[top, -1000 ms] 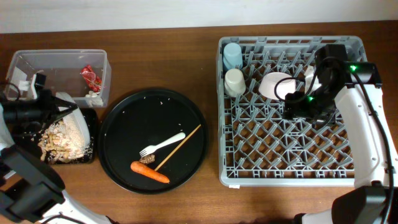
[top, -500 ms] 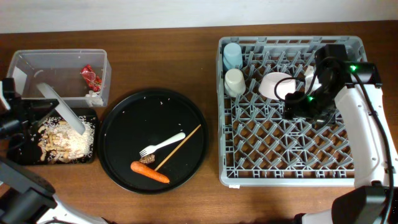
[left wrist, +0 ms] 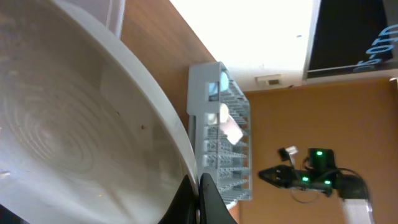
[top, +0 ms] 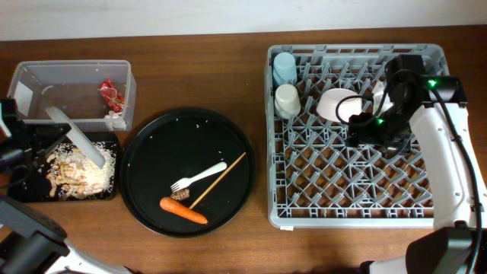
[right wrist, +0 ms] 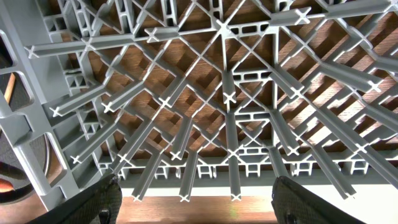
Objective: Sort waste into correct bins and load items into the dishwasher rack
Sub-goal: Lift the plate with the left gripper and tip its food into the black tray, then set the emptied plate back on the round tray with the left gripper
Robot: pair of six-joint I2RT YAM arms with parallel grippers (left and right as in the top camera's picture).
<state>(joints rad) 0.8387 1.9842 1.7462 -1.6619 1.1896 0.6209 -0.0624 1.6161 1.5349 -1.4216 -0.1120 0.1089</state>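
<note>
The white round plate (top: 76,137) stands steeply tilted over the shallow black tray (top: 68,197), above its beige food scraps (top: 72,173), with its rim pinched by the left gripper (left wrist: 194,198). Held by so thin an edge, the plate could slip and scatter scraps beyond the tray. Far right of the tray, the right gripper (right wrist: 199,202) hangs spread and empty over the grey dishwasher rack (top: 358,205).
</note>
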